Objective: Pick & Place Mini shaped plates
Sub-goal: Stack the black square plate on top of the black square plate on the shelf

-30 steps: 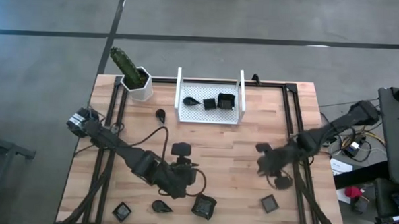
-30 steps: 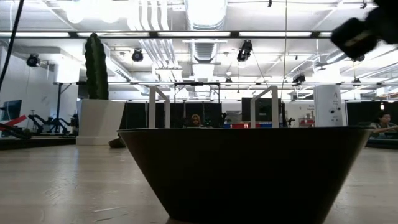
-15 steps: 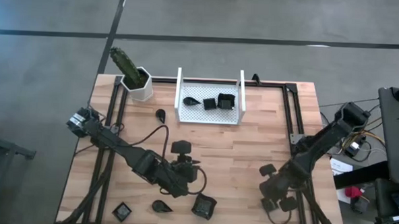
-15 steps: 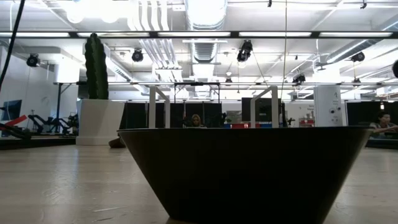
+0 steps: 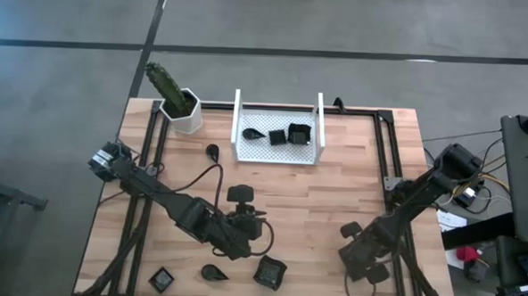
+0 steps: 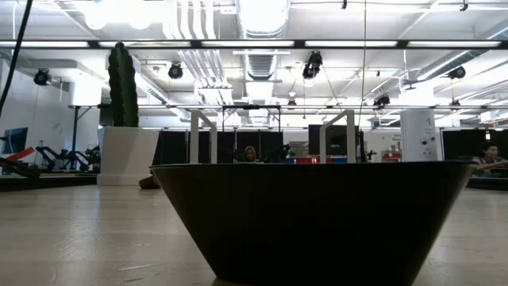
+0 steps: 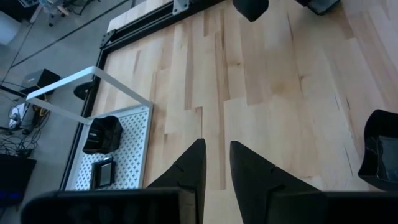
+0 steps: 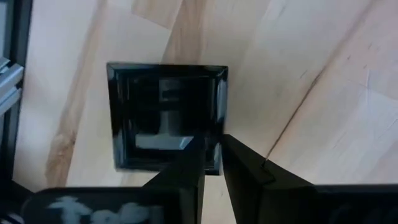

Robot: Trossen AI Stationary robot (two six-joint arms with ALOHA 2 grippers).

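The right end effector [image 8: 211,155] sits low over a square mini plate [image 8: 165,115] at the table's [image 5: 324,204] near right corner, its fingers a narrow gap apart and straddling one rim wall, not visibly clamped. For a sound pick, the rim should seat fully between the fingers before closing, then lift straight. The white tray [image 5: 275,150], already holding three plates, lies well apart. The left end effector [image 7: 216,163] hovers with a small gap, empty.

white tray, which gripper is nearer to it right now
Left. The left gripper sits mid-table below the white tray; the right gripper is farther off, over a square plate near the front-right corner.
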